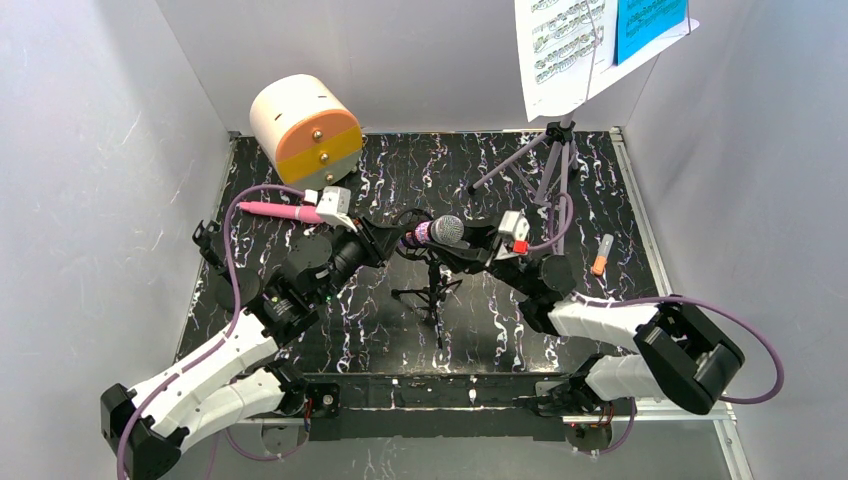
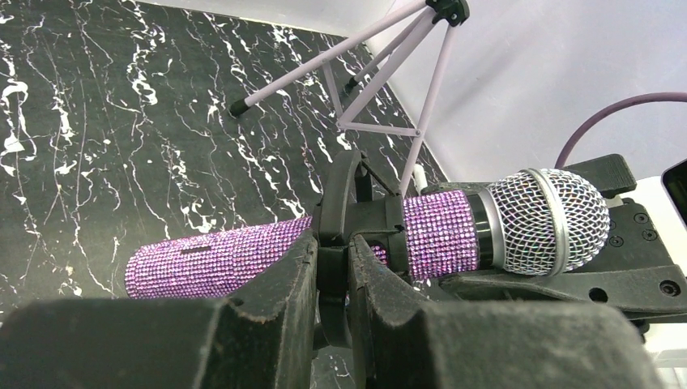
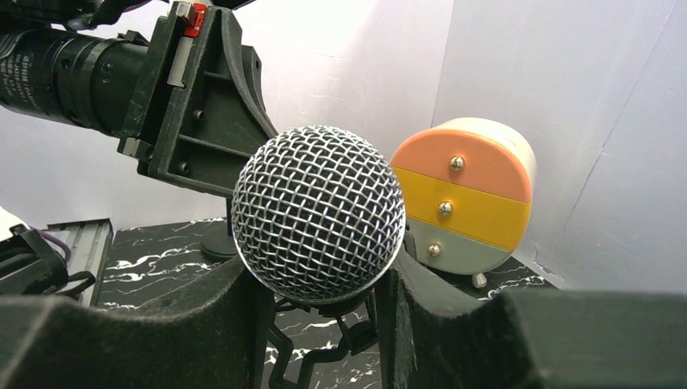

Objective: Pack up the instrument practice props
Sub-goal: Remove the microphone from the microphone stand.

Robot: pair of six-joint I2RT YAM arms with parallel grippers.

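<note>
We see our left gripper (image 2: 332, 263) clenched on the black clip (image 2: 336, 203) of the thin black mic tripod (image 1: 432, 295). Our right gripper (image 3: 320, 279) grasps the silver head of the purple microphone (image 1: 440, 232), which lies in that clip. The pink toy microphone (image 1: 275, 211) lies at ten o'clock from it, and the lilac music rack (image 1: 545, 165) stands at two o'clock.

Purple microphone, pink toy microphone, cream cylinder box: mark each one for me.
purple microphone (image 2: 441, 235): left wrist view, glittery body beside the mesh head.
pink toy microphone (image 1: 275, 210): top external view, middle of its pink body.
cream cylinder box (image 3: 486, 217): right wrist view, yellow middle band of its face.
</note>
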